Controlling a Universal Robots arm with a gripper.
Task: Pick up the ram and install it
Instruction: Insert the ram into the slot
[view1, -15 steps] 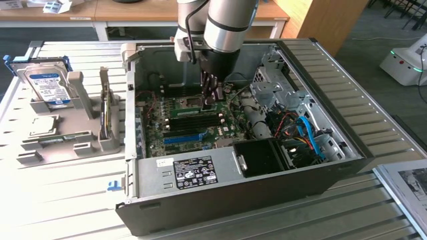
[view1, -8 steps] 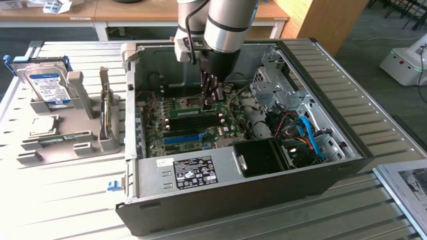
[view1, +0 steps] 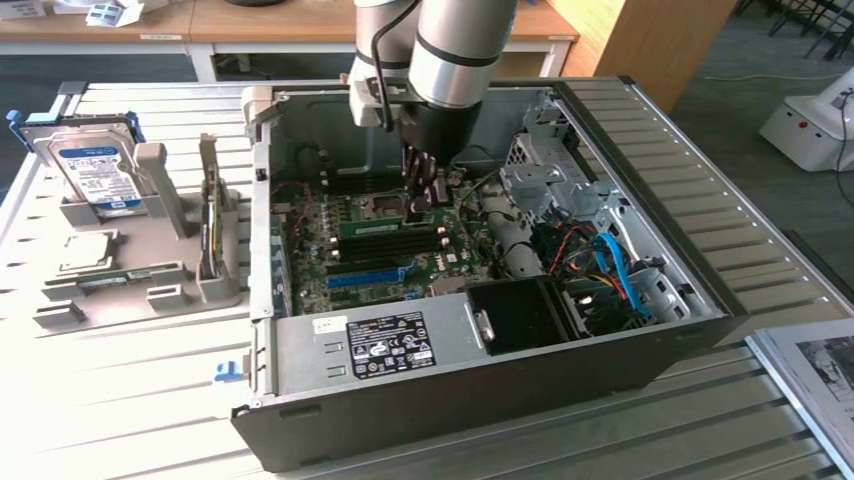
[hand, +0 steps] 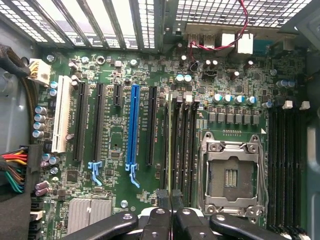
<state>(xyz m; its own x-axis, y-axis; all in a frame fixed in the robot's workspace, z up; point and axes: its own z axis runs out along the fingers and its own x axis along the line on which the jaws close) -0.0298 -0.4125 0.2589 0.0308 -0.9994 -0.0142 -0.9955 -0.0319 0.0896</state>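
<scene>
1. Exterior view: an open computer case (view1: 534, 390) lies on its side on a slatted table (view1: 134, 400), with the motherboard (view1: 314, 260) facing up.
2. The robot arm (view1: 454, 50) reaches straight down into the case. Its gripper (view1: 424, 205) hangs low over the middle of the board, just beside the processor socket (view1: 378, 206).
3. The ram (view1: 383, 225), a thin green stick, stands on edge over the board directly under the fingertips.
4. On the exterior view's left, outside the case, a grey holder (view1: 147, 285) carries a blue-labelled hard drive (view1: 91, 170) standing upright and a square silver processor chip (view1: 83, 250) lying flat.
5. Wrist view: the camera looks straight down the fingers onto the motherboard (hand: 115, 200).
6. The gripper (hand: 171, 197) is pinched tight on the ram (hand: 170, 145), which appears edge-on as a narrow green line between the two black fingertips (hand: 164, 198).
7. The ram stands on edge in line with the black memory slots (hand: 186, 145), between the processor socket (hand: 232, 172) and a long blue expansion slot (hand: 133, 125).
8. Whether the ram is fully seated in its slot cannot be told.
</scene>
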